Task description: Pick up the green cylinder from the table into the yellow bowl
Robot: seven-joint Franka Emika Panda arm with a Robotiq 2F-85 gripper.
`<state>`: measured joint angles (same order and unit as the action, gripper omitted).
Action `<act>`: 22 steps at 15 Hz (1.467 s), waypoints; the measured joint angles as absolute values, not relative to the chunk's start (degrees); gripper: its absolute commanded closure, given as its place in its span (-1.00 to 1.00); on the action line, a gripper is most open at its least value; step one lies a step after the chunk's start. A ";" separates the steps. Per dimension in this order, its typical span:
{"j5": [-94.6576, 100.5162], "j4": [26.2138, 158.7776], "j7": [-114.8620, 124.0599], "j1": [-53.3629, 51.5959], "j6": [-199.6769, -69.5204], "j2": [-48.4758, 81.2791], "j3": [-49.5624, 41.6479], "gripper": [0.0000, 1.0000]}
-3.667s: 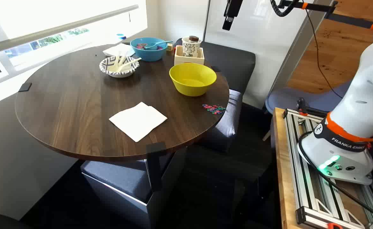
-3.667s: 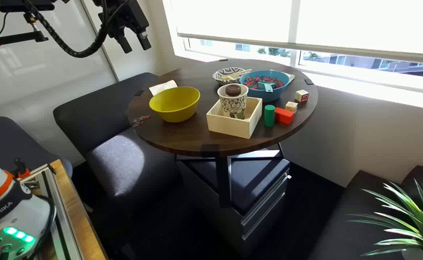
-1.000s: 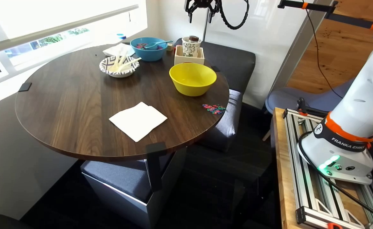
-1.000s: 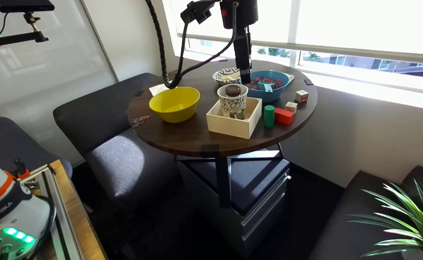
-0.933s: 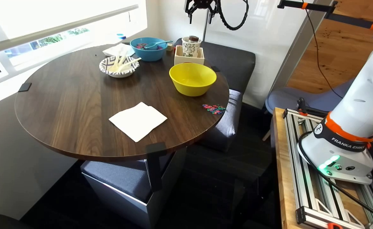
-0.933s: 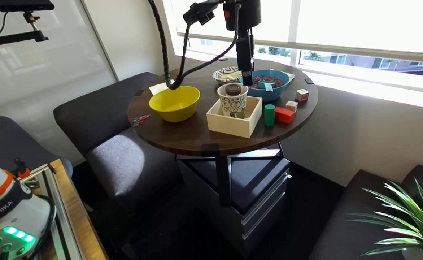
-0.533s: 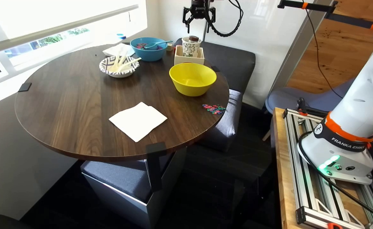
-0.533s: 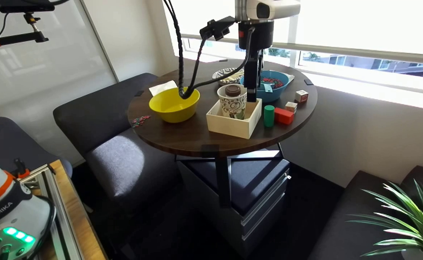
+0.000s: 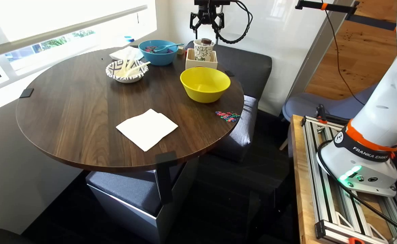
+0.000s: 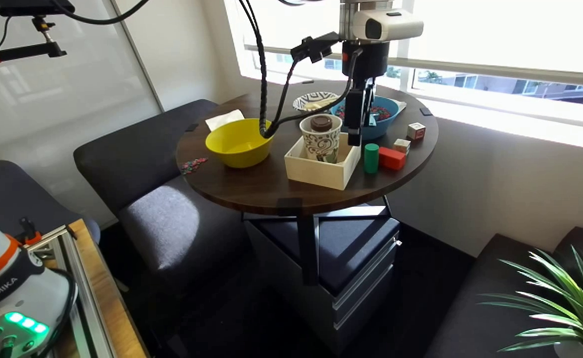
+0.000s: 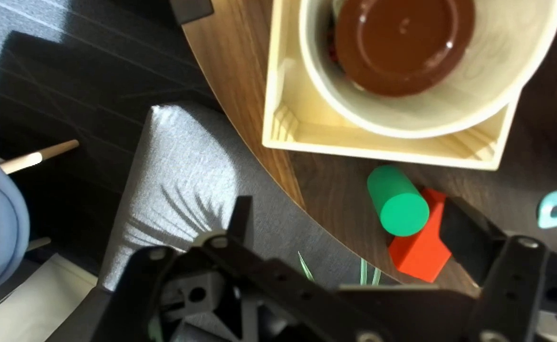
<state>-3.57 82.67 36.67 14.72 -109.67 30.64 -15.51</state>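
The green cylinder [image 10: 371, 158] stands upright on the dark brown round table [image 9: 66, 118], against or close beside a red block. It also shows in the wrist view [image 11: 392, 199], between the line of my fingers and nearer the right one; it is hidden in an exterior view. My gripper [image 10: 357, 136] is open and empty, pointing down above the table, higher than the cylinder and behind it. In the wrist view my gripper [image 11: 347, 202] has its jaws wide apart. The yellow bowl [image 9: 203, 96] stands on the table and also shows in an exterior view [image 10: 244, 158], on the far side of the wooden box.
A pale wooden box [image 10: 316, 174] holding a patterned cup [image 10: 321, 144] stands right beside the cylinder. The red block [image 11: 423, 251] and two wooden cubes [image 10: 416, 131] lie near it. A blue bowl [image 10: 373, 133] stands behind. The table edge is near the cylinder.
My gripper has swung in over the table and then come down, moving toward the green cylinder beside the wooden box. It stays open. The objects on the table have not moved.
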 measured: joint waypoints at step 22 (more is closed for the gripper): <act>-5.14 73.32 50.79 14.96 -114.56 42.16 -15.14 -0.95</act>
